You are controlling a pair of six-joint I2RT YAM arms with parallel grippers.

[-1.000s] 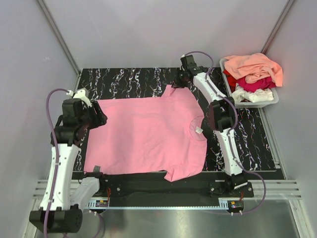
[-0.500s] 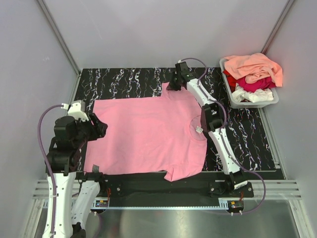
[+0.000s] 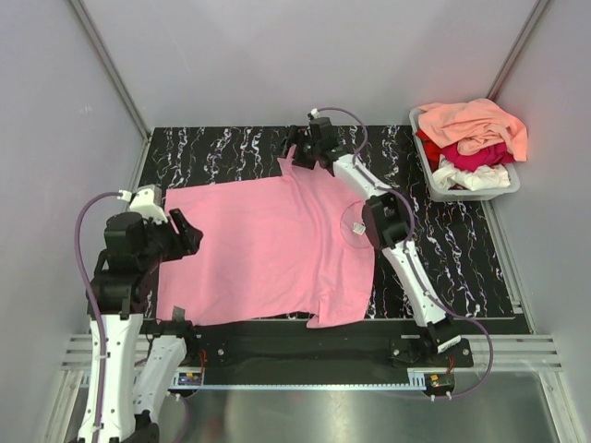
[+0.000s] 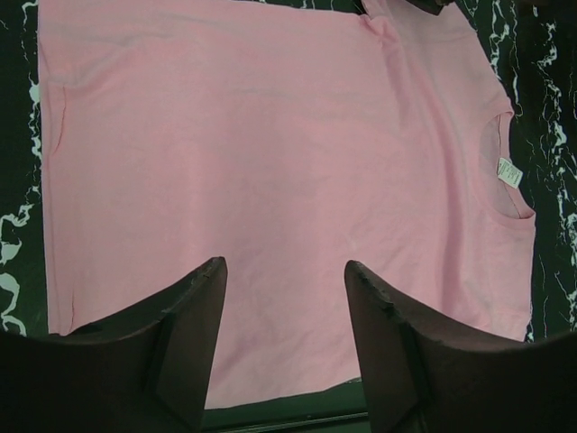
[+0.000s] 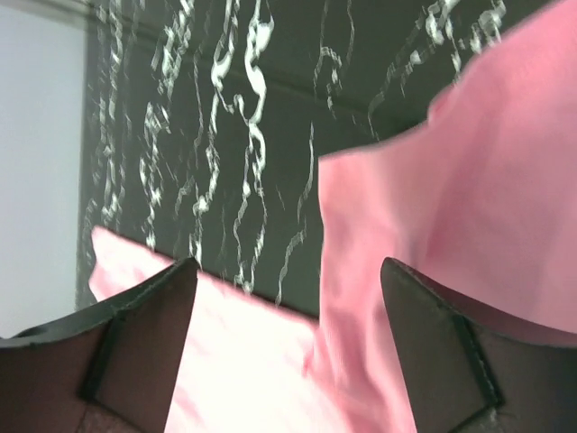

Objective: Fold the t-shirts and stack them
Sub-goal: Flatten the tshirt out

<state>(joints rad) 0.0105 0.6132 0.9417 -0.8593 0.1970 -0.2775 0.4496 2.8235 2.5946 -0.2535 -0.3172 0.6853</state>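
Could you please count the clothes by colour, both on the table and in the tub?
Pink t-shirt: 1, on the table
Peach-orange cloth: 1, in the grey tub
Crimson cloth: 1, in the tub
White cloth: 1, in the tub
Bright red cloth: 1, in the tub
Total: 5 in view; the pile may hide more.

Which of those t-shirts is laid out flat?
The pink t-shirt, spread across the black table; the other t-shirts lie crumpled in the grey tub.
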